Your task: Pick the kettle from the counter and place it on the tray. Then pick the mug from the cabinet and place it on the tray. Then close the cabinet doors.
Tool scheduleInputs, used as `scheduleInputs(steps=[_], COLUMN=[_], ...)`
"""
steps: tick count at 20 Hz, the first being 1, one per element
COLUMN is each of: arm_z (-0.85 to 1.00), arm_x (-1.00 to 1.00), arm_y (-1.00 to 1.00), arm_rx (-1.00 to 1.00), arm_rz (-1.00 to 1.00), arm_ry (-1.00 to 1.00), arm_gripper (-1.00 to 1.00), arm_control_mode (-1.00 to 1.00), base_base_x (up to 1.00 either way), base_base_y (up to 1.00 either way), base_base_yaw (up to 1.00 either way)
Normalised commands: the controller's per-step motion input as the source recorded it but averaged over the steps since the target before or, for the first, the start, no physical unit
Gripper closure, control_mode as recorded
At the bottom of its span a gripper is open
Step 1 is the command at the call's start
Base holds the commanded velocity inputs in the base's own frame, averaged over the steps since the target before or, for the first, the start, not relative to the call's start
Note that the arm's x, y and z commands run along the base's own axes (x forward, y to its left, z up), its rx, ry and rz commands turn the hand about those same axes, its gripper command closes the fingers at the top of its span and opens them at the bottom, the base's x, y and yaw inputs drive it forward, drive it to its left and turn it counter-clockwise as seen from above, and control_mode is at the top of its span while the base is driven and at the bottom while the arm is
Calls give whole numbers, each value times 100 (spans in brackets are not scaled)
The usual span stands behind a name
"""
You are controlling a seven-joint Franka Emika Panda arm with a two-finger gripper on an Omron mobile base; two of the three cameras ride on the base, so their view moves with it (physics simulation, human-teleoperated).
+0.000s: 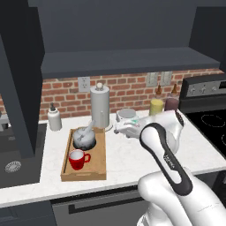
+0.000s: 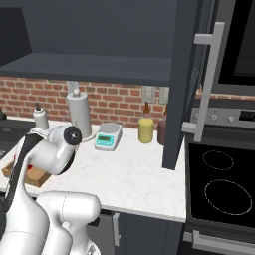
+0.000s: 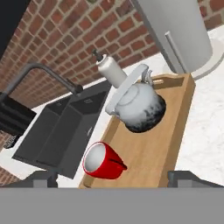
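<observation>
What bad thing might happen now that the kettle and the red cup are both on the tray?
1. The cabinet doors stand open, and the arm must swing over from beside the tray; it might bump the tall grey cylinder behind it.
2. The mug and kettle sit close together, so the open gripper beside the tray could nudge one while pulling away.
3. A door edge could be missed, leaving the cabinet ajar.
</observation>
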Motion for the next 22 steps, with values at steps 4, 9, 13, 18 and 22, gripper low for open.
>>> scheduleInputs(steps=[4, 9, 13, 18, 22], arm_z=[47, 34, 19, -1, -4], arm_x=[0, 0, 0, 0, 0], arm_y=[-100, -100, -100, -79, -63], arm_rx=[0, 0, 0, 2, 4], arm_rz=[-39, -34, -25, -14, -7], arm_ry=[25, 15, 9, -2, -2], arm_gripper=[-100, -100, -100, 100, 100], arm_control_mode=[-100, -100, -100, -100, -100], base_base_x=[0, 0, 0, 0, 0], base_base_y=[0, 0, 0, 0, 0], base_base_yaw=[0, 0, 0, 0, 0])
